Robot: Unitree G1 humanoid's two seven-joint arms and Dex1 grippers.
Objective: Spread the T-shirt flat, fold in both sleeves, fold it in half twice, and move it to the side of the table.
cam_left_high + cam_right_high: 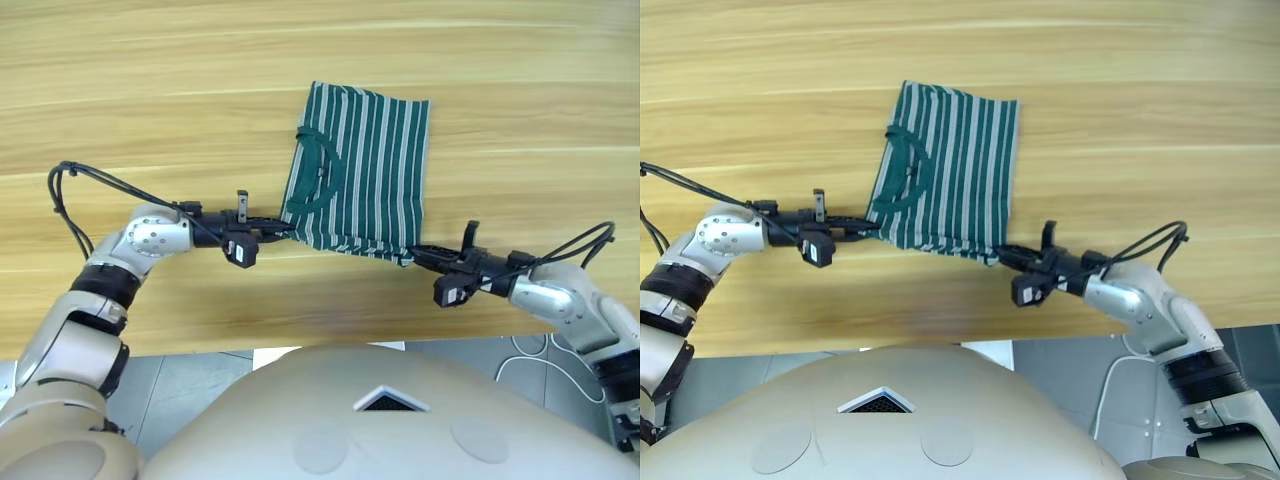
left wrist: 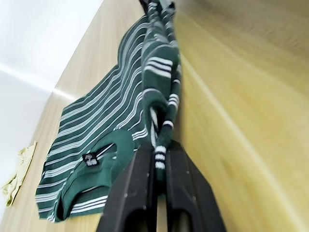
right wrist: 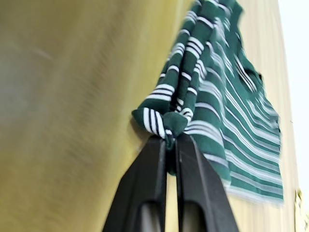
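Nearest the table's (image 1: 150, 100) front edge, the two tools come in from opposite sides and meet the near edge of the T-shirt (image 1: 365, 170). The left tool (image 1: 283, 228) is clamped on the near left corner, its dark fingers (image 2: 140, 174) pressed together with a pinch of striped cloth between them. The right tool (image 1: 412, 252) is likewise closed on the near right corner, where the fabric bunches into a small knot just above its fingers (image 3: 147, 169). The near edge runs stretched between the two grips, slanting slightly so that the right corner sits closer to the front of the table than the left. From there the T-shirt, dark green with thin white stripes running near to far, lies as a narrow folded panel on the light wooden table, roughly in the middle of it. The dark green collar (image 1: 318, 165) curves along the left side of the panel, and the far edge lies flat and straight on the wood
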